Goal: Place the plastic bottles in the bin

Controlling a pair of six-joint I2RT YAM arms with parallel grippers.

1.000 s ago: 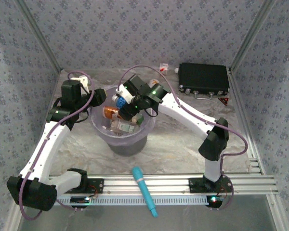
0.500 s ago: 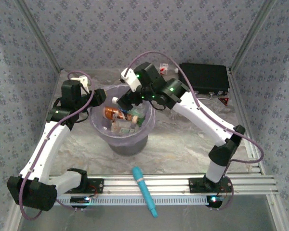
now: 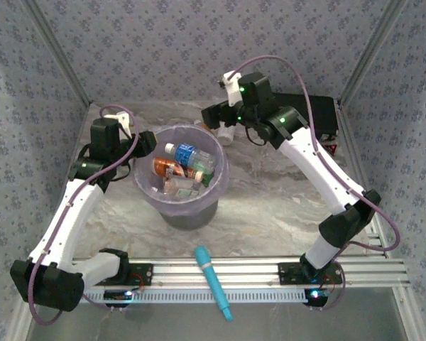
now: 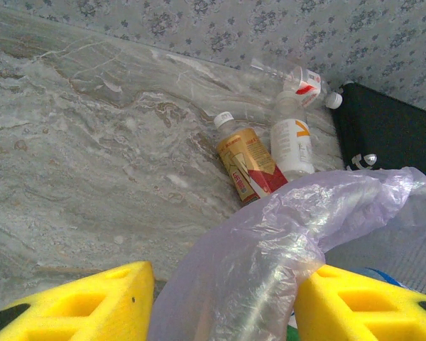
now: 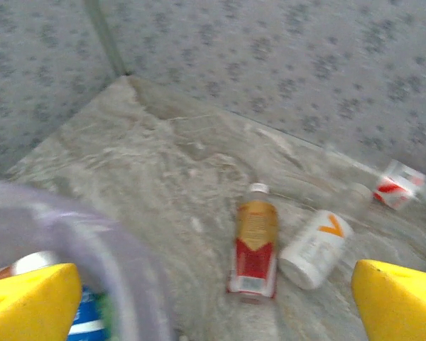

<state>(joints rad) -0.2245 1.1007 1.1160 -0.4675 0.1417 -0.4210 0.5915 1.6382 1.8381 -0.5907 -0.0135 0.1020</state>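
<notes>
Right pincer point(image 5: 213, 285) spread, bottles point(image 5: 255, 245) just ahead; left pincer point(image 4: 224, 284) pinching bin point(image 4: 312, 202) rim.

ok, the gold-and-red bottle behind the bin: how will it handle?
The bottle lies on its side on a smooth table, so a push probably rolls it. Small and plastic-looking: likely light, may flex when squeezed.

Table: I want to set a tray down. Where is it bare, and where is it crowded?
Bare: the marble between the bin, the right arm's base and the black case; also the far strip behind the bin, left of the three bottles. Crowded: the far edge between bin and case, where those bottles lie.
</notes>
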